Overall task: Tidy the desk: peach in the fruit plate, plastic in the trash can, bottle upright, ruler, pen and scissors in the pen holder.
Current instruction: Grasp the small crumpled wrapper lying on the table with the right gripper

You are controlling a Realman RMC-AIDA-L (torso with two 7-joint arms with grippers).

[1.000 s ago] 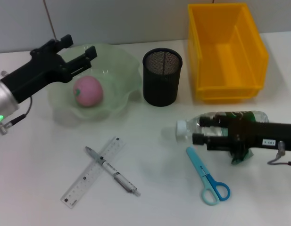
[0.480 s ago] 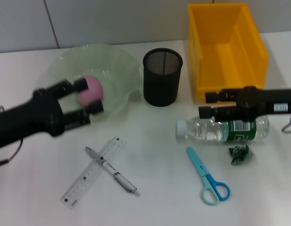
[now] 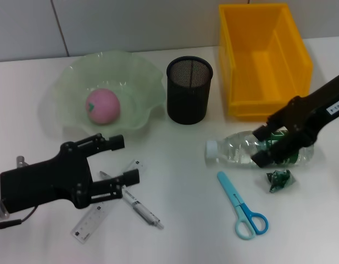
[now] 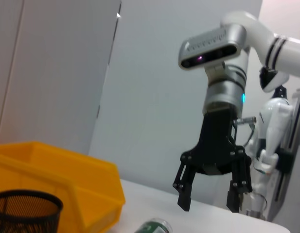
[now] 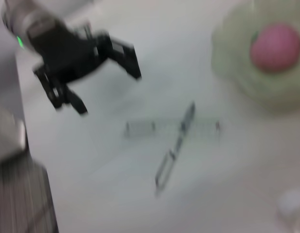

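A plain white worktop (image 3: 174,220) carries a pink peach (image 3: 102,106) in a translucent pale green fruit plate (image 3: 142,82) with a ruffled rim. The pen holder (image 3: 189,91) is black wire mesh. The trash can (image 3: 262,60) is bright yellow. The bottle (image 3: 240,149) is clear with a white cap and a dark green label. A crumpled scrap of dark green plastic (image 3: 279,180) lies there. The scissors (image 3: 242,205) are light blue with one darker blue loop. The ruler (image 3: 87,226) is clear with fine black markings; the pen (image 3: 140,211) is grey and white. Both the left claw (image 3: 121,160) and the right claw (image 3: 259,146) are black.

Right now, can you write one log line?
left tool: open, over pen | right tool: open, at lying bottle | peach: in fruit plate
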